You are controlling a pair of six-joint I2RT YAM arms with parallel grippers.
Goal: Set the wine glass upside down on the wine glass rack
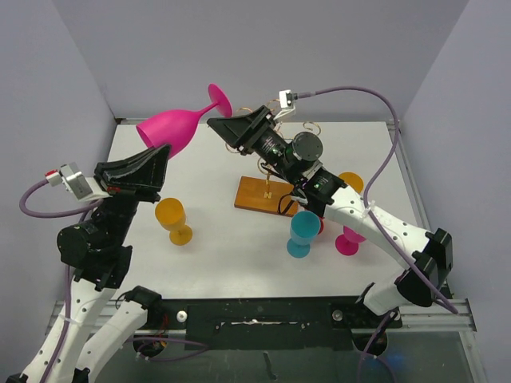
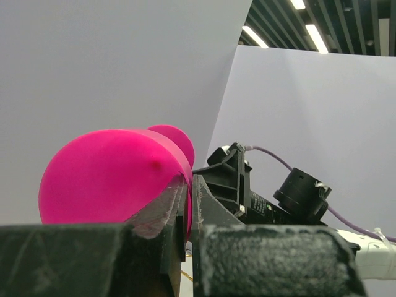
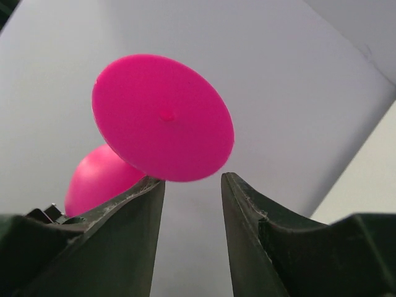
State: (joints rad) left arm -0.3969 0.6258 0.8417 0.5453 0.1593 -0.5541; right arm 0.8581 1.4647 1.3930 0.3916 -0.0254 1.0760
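Note:
The pink wine glass (image 1: 172, 128) is in the air over the table's back left, tilted, with its round foot pointing up and right. My left gripper (image 1: 159, 152) is shut on the rim of its bowl; the left wrist view shows the bowl (image 2: 111, 176) pinched between the left gripper's (image 2: 189, 185) jaws. My right gripper (image 1: 217, 124) is open just below the foot. In the right wrist view the foot (image 3: 164, 117) sits above the right gripper's (image 3: 192, 182) gap, close to the left finger. The wine glass rack (image 1: 257, 194) stands behind my right arm, its gold wires mostly hidden.
An orange glass (image 1: 174, 217) stands on the table left of centre. A cyan glass (image 1: 303, 231), a second pink glass (image 1: 348, 239) and another orange glass (image 1: 350, 182) stand by my right arm. Grey walls close in the back and sides.

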